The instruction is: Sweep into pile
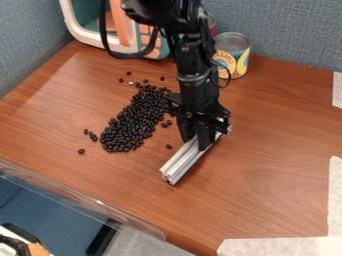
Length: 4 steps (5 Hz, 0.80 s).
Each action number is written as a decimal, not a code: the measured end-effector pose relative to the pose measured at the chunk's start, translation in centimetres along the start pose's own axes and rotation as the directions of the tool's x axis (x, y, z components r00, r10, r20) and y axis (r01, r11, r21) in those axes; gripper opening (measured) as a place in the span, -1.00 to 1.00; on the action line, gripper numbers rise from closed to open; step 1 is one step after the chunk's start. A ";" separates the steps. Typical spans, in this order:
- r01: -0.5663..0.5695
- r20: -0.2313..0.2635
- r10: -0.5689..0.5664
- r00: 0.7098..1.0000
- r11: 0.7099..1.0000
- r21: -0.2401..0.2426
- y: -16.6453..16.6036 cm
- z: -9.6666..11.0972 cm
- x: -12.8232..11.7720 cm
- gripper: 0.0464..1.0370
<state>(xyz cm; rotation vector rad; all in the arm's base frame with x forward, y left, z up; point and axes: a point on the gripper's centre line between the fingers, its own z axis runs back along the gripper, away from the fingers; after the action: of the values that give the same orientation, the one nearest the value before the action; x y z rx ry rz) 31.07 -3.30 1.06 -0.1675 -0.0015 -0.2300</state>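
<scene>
The black gripper (201,142) hangs at the centre of the view, shut on a silver metal bar (182,164). The bar lies at a slant on or just above the wooden table, its lower end toward the front left; its upper part is between the fingers. Left of the gripper, a long heap of dark beans (133,120) stretches from upper right to lower left. A few beans lie loose around it, among them one (81,151) at the lower left and one between heap and bar.
A can (232,54) stands behind the arm, and a toy microwave (85,22) is at the back left. Grey fabric walls (287,30) close off the rear. Pale tape (280,246) marks the right and front. A clear plastic edge (80,197) runs along the front left.
</scene>
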 end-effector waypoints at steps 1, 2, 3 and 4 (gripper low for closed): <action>0.001 0.001 -0.001 1.000 1.000 0.003 1.2 -0.5 -0.5 -0.38; -0.035 0.010 0.035 0.999 0.999 -0.003 2.6 -0.5 -0.8 -0.38; -0.058 0.012 0.058 0.998 0.998 0.000 3.6 -0.4 -0.9 -0.38; -0.102 0.020 0.102 0.995 0.994 0.038 6.3 0.3 -1.1 -0.38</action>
<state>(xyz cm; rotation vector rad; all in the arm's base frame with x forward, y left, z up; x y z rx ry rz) 31.39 3.02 0.25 -0.1300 -0.0154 -0.1264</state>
